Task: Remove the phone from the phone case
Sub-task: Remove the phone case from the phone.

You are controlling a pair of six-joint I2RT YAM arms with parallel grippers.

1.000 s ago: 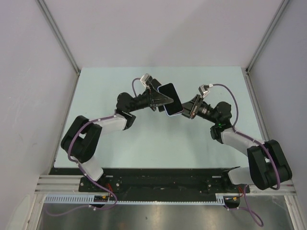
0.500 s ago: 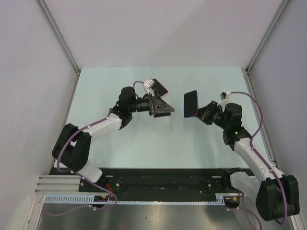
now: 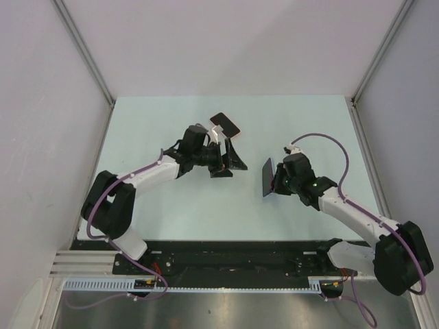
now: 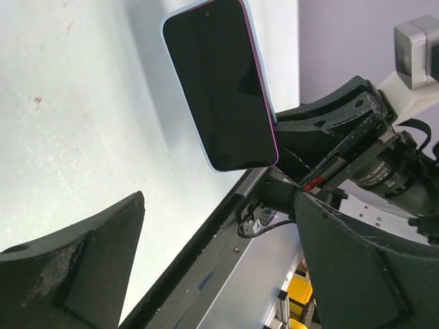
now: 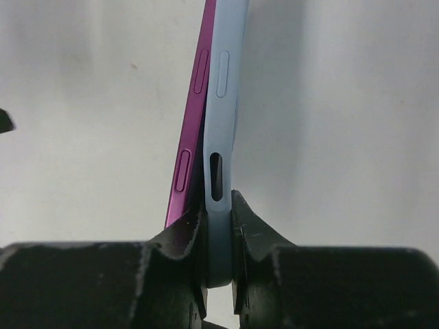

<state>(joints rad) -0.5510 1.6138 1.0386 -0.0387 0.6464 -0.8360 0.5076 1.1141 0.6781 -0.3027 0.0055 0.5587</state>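
Observation:
The phone has a black screen and a magenta frame. It sits in a light blue case. In the right wrist view the magenta frame stands slightly away from the case along the side near the jaws. My right gripper is shut on a long edge of the case and holds the phone upright over the table. In the top view the phone shows edge-on at the right gripper. My left gripper is open and empty, to the left of the phone and facing it.
The pale green table is enclosed by white walls on three sides. A black rail with metal framing runs along the near edge by the arm bases.
A second ago both grippers were at the phone in mid-table. The right arm has since carried the phone away to the right and nearer, turning it edge-on. The left gripper is now empty.

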